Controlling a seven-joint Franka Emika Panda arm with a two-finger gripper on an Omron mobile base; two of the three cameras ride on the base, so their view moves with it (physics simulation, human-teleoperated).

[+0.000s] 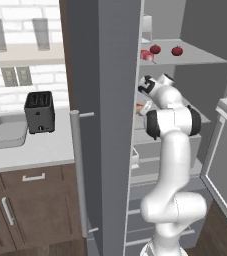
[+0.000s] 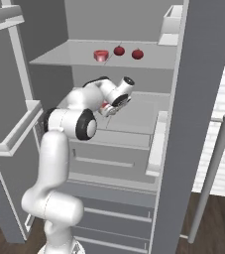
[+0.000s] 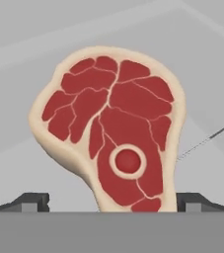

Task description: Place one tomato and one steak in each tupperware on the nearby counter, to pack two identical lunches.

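A raw red steak with a pale fat rim lies flat on the fridge's middle shelf. My gripper hangs just over it, open, with a fingertip on either side of its narrow end. The gripper reaches in over that shelf, and a bit of the steak peeks past the door edge. On the upper shelf sit two tomatoes and another steak. A grey open tupperware rests on the counter to the left.
The open fridge door with its long bar handle stands between the counter and the fridge. A black toaster sits beside the tupperware. The other door is open on the far side, and drawers lie below the shelf.
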